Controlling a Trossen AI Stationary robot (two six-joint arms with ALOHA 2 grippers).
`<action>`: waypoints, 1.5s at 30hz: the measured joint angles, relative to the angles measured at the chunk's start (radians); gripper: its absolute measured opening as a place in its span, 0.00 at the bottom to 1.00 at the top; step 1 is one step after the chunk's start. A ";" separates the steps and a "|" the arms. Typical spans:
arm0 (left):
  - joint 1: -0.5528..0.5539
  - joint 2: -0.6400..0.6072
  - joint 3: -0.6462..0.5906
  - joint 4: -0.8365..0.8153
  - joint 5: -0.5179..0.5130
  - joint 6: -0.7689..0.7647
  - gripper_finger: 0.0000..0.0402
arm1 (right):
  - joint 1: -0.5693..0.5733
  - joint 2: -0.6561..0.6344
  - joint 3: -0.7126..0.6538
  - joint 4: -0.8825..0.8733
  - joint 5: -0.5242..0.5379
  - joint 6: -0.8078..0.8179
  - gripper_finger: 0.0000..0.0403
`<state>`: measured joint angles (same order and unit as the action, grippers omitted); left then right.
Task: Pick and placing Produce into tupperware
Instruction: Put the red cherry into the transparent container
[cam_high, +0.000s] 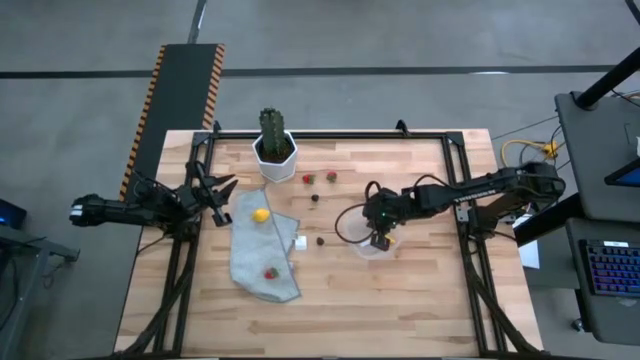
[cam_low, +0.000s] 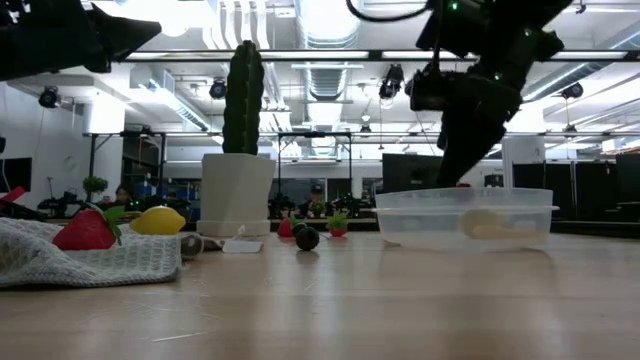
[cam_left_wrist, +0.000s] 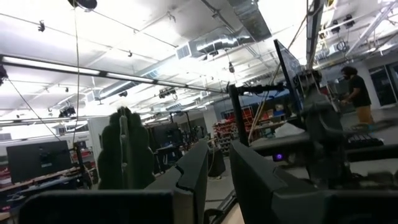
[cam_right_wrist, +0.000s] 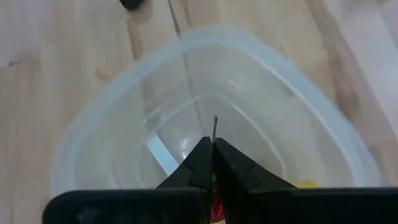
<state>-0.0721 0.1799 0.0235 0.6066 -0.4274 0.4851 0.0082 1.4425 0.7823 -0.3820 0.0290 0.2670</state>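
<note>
The rectangular clear tupperware (cam_high: 362, 250) (cam_low: 465, 200) stands right of the table's middle, with a yellow piece (cam_right_wrist: 305, 184) inside it. My right gripper (cam_high: 380, 240) (cam_right_wrist: 212, 146) hangs over its inside, slanting down, shut on a red berry. A yellow lemon (cam_high: 261, 214) and a red strawberry (cam_high: 270, 272) lie on a grey cloth (cam_high: 255, 250). Small red and dark berries (cam_high: 308, 179) (cam_high: 320, 240) lie on the wood. My left gripper (cam_high: 215, 190) waits raised at the left edge, its fingers slightly apart with nothing between them. My right gripper pinches a thin stem (cam_right_wrist: 215, 124) between its two fingertips; the stem's end sticks out past them. The red berry (cam_right_wrist: 216, 198) shows farther back between the fingers. The fingers slant down from the table's right side, and the berry is held over the tupperware's inside.
A green cactus in a white pot (cam_high: 275, 150) stands at the far edge. A small white cube (cam_high: 300, 241) lies beside the cloth. Bare wood spans the near half of the table (cam_high: 400, 310). Black frame rails (cam_high: 470, 270) run along both sides.
</note>
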 joint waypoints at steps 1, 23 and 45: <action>0.000 0.000 0.000 0.002 0.000 0.000 0.14 | 0.000 0.000 -0.009 0.006 0.000 0.003 0.02; 0.000 0.001 0.000 0.014 0.003 0.001 0.14 | 0.000 0.083 -0.065 0.111 -0.003 -0.001 0.02; 0.000 0.001 0.000 0.013 0.003 0.002 0.14 | 0.000 0.083 -0.063 0.111 -0.039 -0.006 0.11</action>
<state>-0.0719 0.1810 0.0235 0.6201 -0.4244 0.4870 0.0082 1.5257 0.7197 -0.2711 -0.0102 0.2614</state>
